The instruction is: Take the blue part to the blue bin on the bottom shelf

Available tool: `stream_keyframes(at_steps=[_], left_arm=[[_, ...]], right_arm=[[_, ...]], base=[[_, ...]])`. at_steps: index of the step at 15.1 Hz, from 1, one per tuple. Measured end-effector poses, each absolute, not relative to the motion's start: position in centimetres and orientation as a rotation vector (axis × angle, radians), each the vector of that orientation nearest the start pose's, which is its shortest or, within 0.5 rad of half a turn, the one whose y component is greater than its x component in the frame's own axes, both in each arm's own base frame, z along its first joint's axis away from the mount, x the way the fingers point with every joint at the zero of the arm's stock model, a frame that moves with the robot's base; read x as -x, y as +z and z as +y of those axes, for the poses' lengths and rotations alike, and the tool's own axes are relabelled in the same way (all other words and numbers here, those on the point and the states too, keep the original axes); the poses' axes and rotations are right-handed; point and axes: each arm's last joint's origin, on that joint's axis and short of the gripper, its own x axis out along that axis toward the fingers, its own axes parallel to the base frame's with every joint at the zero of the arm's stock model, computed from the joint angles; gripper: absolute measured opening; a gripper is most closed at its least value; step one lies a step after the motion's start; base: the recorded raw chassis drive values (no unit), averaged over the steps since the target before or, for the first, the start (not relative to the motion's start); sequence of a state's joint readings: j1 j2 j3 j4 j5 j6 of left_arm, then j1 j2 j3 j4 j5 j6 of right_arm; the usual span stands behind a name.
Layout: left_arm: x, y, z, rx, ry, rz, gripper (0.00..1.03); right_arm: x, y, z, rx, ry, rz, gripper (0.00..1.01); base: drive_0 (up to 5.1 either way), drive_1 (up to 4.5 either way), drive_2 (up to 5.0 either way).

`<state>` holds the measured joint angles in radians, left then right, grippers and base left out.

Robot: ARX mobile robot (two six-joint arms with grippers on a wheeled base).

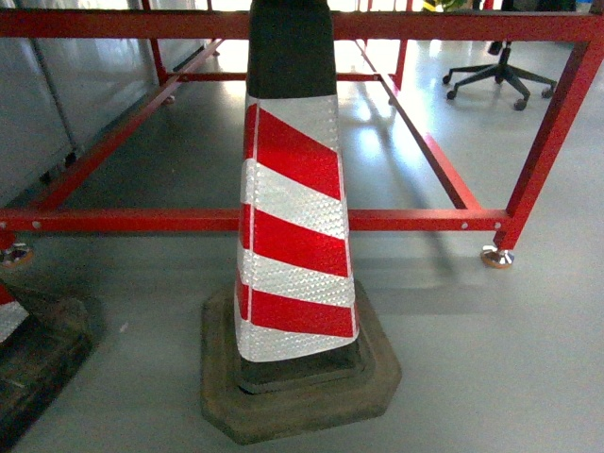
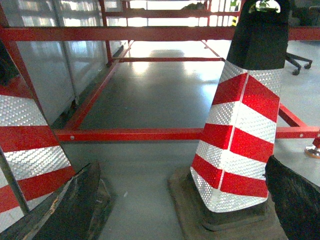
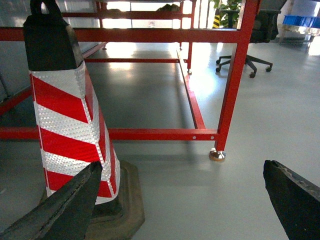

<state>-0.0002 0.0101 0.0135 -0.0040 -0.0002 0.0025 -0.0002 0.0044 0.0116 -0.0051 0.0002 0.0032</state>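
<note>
The blue part, the blue bin and the bottom shelf do not show for certain in any view. Something blue (image 3: 301,20) on a shiny surface stands far off at the top right of the right wrist view, too small to identify. My left gripper (image 2: 181,162) is open, its dark fingers (image 2: 75,210) spread wide with a striped cone standing between them but nothing held. My right gripper (image 3: 182,164) is also open and empty, fingers (image 3: 292,200) wide apart above the floor. Neither gripper appears in the head view.
A red-and-white striped traffic cone (image 1: 293,217) on a dark rubber base stands directly ahead. A second cone (image 2: 25,135) is at the left. Behind them runs a low red steel frame (image 1: 415,220) with a foot (image 1: 496,256). An office chair (image 1: 500,75) stands far right.
</note>
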Motion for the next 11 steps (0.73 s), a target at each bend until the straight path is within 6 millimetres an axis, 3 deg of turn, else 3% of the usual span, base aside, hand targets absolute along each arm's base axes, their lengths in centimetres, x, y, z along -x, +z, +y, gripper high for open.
stream_keyframes(at_steps=[11], left_arm=[[-9.75,16.7,0.0,-0.002,0.0,0.001,0.98]], right_arm=[[-9.73,16.66,0.0,-0.003,0.0,-0.002,0.98]], base=[[0.0,0.0,0.0]])
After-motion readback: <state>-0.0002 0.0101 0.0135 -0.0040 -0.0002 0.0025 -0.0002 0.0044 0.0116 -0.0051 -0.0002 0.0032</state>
